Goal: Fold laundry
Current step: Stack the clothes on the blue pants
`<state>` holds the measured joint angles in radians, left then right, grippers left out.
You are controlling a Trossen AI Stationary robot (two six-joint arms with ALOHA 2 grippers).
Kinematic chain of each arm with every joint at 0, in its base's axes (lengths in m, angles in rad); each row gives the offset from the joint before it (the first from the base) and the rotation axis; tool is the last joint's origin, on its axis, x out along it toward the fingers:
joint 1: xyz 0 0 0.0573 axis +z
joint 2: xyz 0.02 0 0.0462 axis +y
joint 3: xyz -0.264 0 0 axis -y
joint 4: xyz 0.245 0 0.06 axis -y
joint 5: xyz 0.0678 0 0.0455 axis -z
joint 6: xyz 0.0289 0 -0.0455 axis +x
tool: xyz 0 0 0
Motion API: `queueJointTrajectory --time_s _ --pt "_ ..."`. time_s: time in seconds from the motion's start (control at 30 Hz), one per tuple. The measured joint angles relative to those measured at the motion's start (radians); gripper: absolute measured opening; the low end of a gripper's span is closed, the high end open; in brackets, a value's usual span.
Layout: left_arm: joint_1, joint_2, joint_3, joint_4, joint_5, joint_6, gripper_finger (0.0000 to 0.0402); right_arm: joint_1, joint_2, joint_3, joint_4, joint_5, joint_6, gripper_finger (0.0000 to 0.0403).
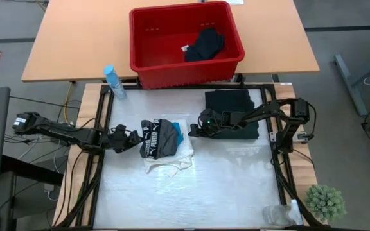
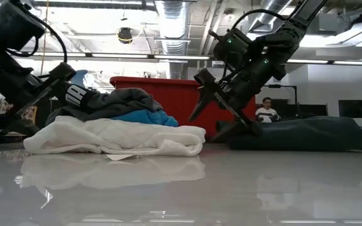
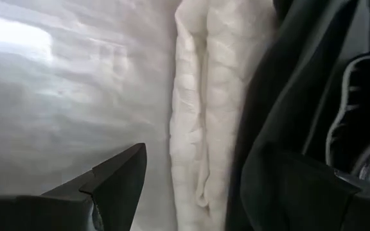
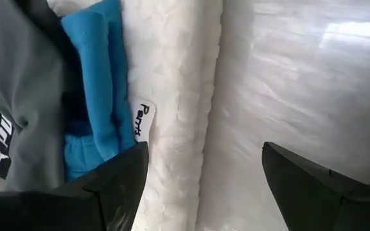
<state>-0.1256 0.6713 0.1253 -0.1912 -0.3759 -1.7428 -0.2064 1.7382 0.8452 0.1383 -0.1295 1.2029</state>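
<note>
Both dark two-finger grippers, left gripper (image 1: 132, 139) and right gripper (image 1: 192, 129), are held low with fingers spread wide, flanking the mid-table heap of white lacy garment (image 1: 167, 160), teal garment (image 4: 95, 90) and PUMA-lettered grey garment (image 1: 162, 136).

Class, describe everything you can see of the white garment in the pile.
The white garment is soft, with a crinkled, lacy-looking texture. It lies bunched in folds at the bottom of the pile on the glossy table, under a dark grey garment and a teal one. A small printed label shows at its edge.
</note>
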Motion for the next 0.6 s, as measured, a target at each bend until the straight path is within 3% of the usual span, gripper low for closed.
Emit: queueJointTrajectory --time_s 0.27,0.6 --pt "0.006 0.149 0.000 0.163 0.001 0.008 0.0307 -0.019 0.001 0.016 -0.057 0.002 -0.001 0.0330" --pt "0.006 0.281 0.000 0.328 -0.013 0.012 0.0307 -0.002 0.037 0.198 -0.292 0.063 -0.131 0.0330"
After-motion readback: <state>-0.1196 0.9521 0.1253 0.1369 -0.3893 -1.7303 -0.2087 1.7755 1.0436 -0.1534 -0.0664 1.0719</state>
